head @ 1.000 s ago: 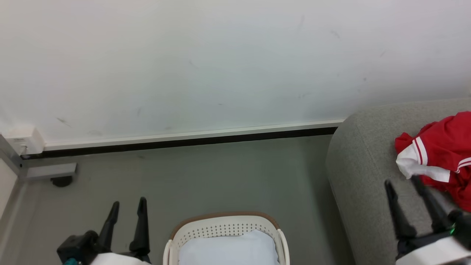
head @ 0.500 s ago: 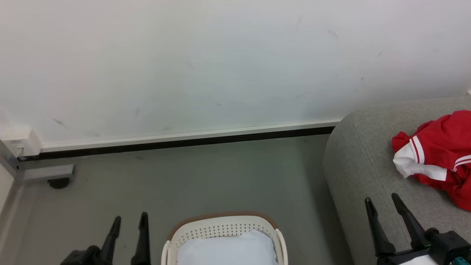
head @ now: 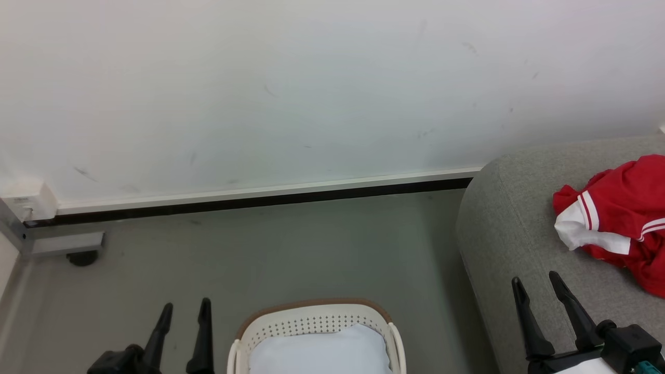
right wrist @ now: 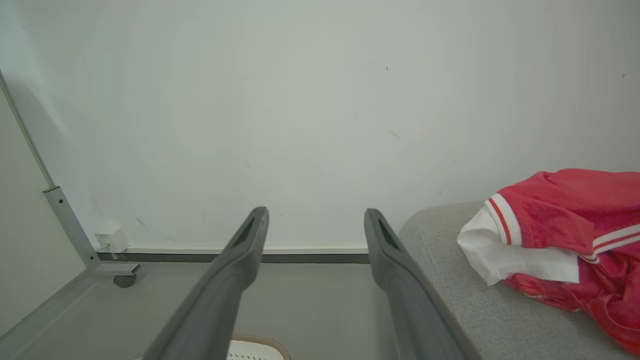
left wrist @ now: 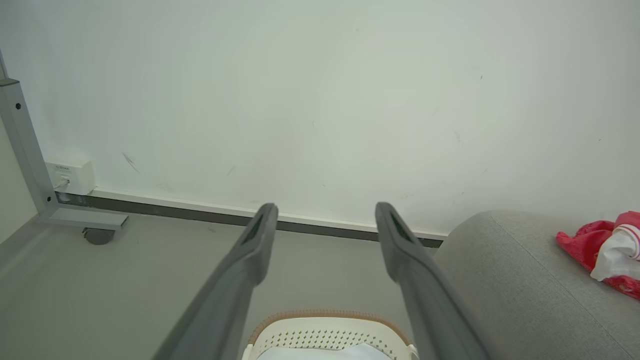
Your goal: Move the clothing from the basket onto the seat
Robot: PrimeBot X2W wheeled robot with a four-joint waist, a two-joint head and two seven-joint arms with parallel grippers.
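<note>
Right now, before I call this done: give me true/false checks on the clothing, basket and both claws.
1. The clothing lies on the seat. True.
2. Red fabric shows inside the basket. False: what shows of its inside holds a pale liner.
3. The right claw is shut on the clothing. False: it is open, apart from the fabric.
4. The left claw is open and empty. True.
5. The basket stands on the seat. False: it stands on the floor beside it.
</note>
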